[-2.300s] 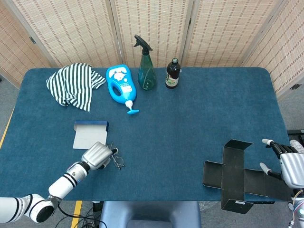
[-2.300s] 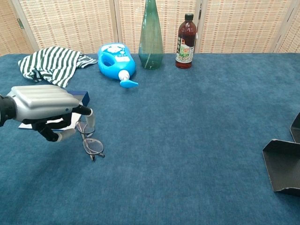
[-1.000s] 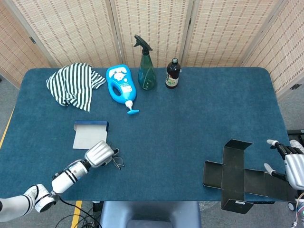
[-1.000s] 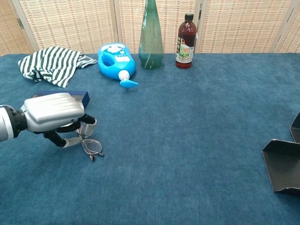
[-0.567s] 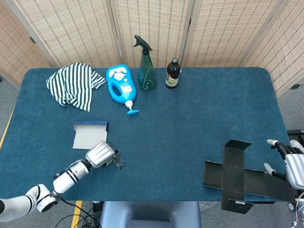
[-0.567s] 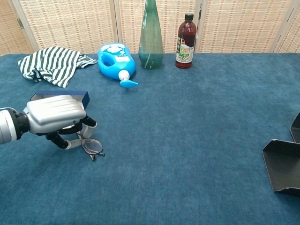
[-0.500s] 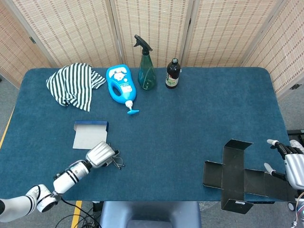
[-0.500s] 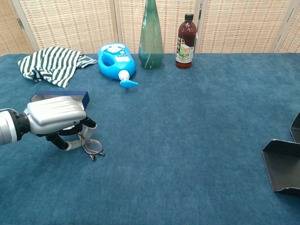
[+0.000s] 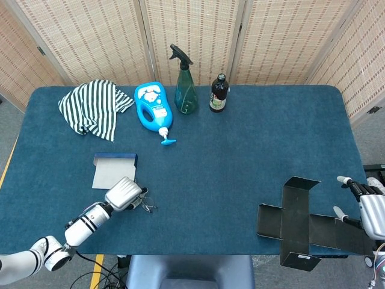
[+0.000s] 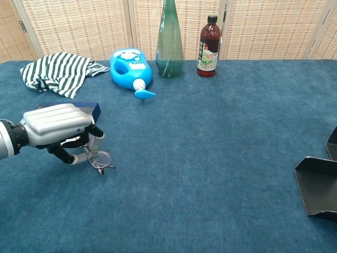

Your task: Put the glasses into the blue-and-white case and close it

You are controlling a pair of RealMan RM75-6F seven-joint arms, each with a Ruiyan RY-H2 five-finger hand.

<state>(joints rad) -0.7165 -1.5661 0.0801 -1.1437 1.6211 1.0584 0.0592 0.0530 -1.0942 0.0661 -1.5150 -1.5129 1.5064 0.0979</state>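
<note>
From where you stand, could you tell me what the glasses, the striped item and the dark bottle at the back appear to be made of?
The glasses, pinched by the left robot hand, look like thin dark wire with clear lenses, probably metal. The striped item is soft cloth, judging by its folds. The dark bottle is glossy with a black cap and paper label; glass or plastic, I cannot tell.

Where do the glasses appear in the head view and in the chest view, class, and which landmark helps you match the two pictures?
Head view: the glasses lie lower left, beside the left robot hand.
Chest view: they lie left of centre, at that robot hand's fingertips.
Shared landmark: the blue-and-white case just behind them.
</note>
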